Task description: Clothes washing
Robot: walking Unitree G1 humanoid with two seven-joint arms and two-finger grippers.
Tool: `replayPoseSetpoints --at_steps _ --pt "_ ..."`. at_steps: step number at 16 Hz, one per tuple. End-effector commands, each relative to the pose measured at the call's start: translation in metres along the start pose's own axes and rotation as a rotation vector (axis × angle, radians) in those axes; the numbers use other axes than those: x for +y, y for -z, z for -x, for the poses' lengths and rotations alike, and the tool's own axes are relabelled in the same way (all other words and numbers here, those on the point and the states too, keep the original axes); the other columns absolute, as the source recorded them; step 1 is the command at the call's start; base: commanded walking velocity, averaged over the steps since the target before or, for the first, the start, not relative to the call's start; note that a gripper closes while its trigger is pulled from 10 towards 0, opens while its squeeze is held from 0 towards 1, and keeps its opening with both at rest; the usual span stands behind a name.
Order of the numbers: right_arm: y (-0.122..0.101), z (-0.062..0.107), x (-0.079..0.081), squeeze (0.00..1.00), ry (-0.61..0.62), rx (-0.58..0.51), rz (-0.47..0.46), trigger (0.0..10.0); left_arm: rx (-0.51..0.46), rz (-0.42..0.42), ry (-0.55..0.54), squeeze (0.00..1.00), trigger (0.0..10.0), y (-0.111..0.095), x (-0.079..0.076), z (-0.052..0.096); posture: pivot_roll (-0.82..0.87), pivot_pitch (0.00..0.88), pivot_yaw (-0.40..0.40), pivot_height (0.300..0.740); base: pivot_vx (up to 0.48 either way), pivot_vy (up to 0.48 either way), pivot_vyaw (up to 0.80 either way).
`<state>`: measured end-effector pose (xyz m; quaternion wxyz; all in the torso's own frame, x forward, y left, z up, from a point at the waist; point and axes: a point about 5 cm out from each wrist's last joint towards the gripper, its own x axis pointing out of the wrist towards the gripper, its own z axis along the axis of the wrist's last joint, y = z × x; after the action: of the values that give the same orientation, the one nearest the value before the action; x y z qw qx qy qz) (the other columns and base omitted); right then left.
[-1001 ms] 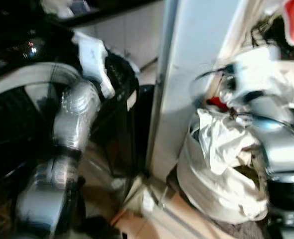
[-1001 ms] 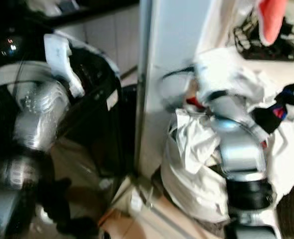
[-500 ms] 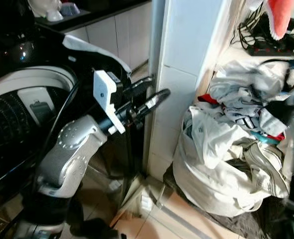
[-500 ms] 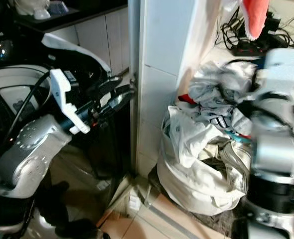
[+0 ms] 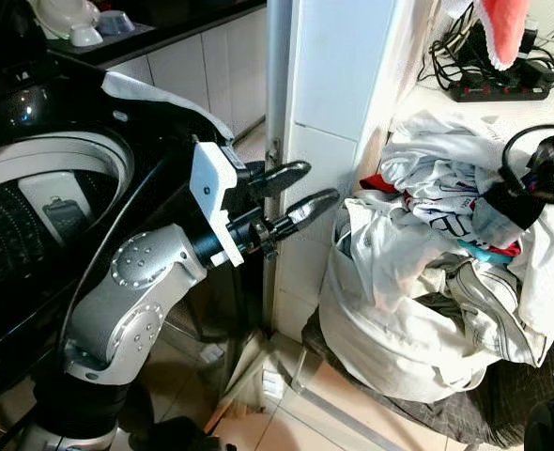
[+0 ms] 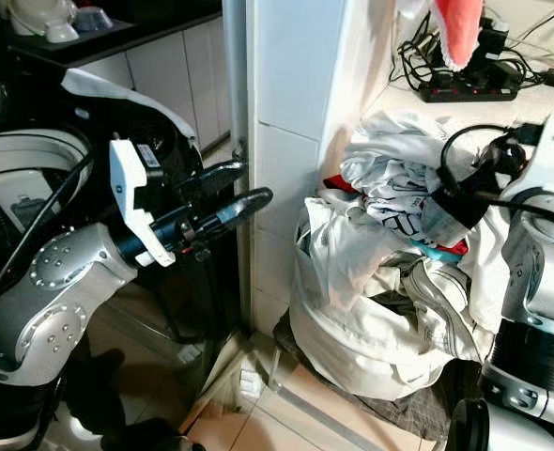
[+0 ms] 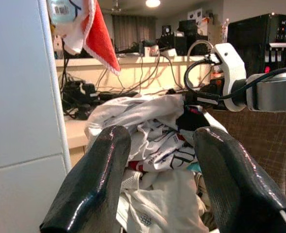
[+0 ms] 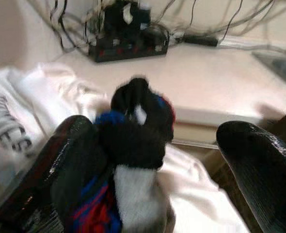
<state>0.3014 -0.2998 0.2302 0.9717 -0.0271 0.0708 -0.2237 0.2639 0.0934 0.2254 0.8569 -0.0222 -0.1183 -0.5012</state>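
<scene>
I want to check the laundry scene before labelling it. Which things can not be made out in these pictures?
- Washing machine drum: cut by the eye views' left edge; its contents are hidden.
- Laundry bag bottom: covered by the clothes pile.
- Right tool: blurred in the right wrist view; grip on the dark sock is unclear.
- Left tool: open, empty.

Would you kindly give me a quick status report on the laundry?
Left pincer open, raised beside the tiled pillar. Right pincer open around a dark sock atop the laundry pile. Washer drum open.
</scene>
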Motion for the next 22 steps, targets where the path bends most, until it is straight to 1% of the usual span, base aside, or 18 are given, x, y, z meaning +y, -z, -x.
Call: replayPoseSetpoints --at_steps 1,2,4,6,7,8,9,10,11,13,19,22 --pt "0.0 0.001 -0.003 0.0 0.009 0.026 -0.027 10.0 0.018 -0.012 0.01 0.0 10.0 0.0 -0.003 0.002 -0.01 0.0 -0.016 0.74 0.0 0.0 0.0" --pt "0.001 0.001 -0.003 0.0 0.011 0.031 -0.028 10.0 0.019 -0.012 0.009 0.0 10.0 0.0 -0.003 0.002 -0.01 0.0 -0.017 0.74 0.0 0.0 0.0" --pt "0.006 0.002 0.001 0.0 -0.059 0.059 -0.044 10.0 0.019 -0.017 0.006 0.0 10.0 -0.001 -0.003 0.002 -0.01 0.0 -0.015 0.74 0.0 0.0 0.0" --pt "0.006 0.003 0.002 0.0 -0.087 0.067 -0.048 10.0 0.019 -0.018 0.007 0.0 10.0 -0.001 -0.002 0.002 -0.01 0.0 -0.013 0.74 0.0 0.0 0.0" --pt "0.006 0.002 0.0 0.0 -0.091 0.078 -0.067 6.9 0.02 -0.019 0.008 0.0 10.0 -0.001 -0.002 0.002 -0.01 0.0 -0.013 0.74 0.0 0.0 0.0" --pt "0.007 0.0 -0.003 0.0 -0.084 0.086 -0.075 4.8 0.021 -0.019 0.011 0.0 10.0 -0.001 -0.003 0.001 -0.01 0.0 -0.013 0.74 0.0 0.0 0.0" --pt "0.006 -0.004 -0.007 0.0 -0.085 0.079 -0.089 3.2 0.023 -0.016 0.02 0.0 10.0 -0.001 -0.003 0.001 -0.01 0.0 -0.013 0.74 0.0 0.0 0.0" --pt "0.006 -0.007 -0.008 0.0 -0.1 0.079 -0.093 1.2 0.027 -0.008 0.032 0.0 10.0 -0.001 -0.004 0.0 -0.01 0.0 -0.013 0.74 0.0 0.0 0.0" --pt "0.005 -0.008 -0.007 0.0 -0.111 0.081 -0.09 0.0 0.03 -0.001 0.042 0.0 10.0 0.0 -0.005 0.0 -0.01 0.0 -0.01 0.74 0.0 0.0 0.0" --pt "0.005 -0.011 -0.007 0.0 -0.134 0.098 -0.086 0.0 0.038 -0.001 0.057 0.0 10.0 0.001 -0.007 0.0 -0.01 0.0 -0.01 0.74 0.0 0.0 0.0" --pt "0.0 -0.016 -0.007 0.0 -0.162 0.065 -0.091 0.0 0.045 -0.007 0.057 0.0 10.0 0.001 -0.007 0.001 -0.01 0.0 -0.015 0.74 0.0 0.0 0.0" --pt "-0.001 -0.018 -0.007 0.0 -0.168 0.073 -0.092 0.0 0.048 -0.009 0.059 0.0 10.0 0.002 -0.007 0.0 -0.01 0.0 -0.013 0.74 0.0 0.0 0.0"
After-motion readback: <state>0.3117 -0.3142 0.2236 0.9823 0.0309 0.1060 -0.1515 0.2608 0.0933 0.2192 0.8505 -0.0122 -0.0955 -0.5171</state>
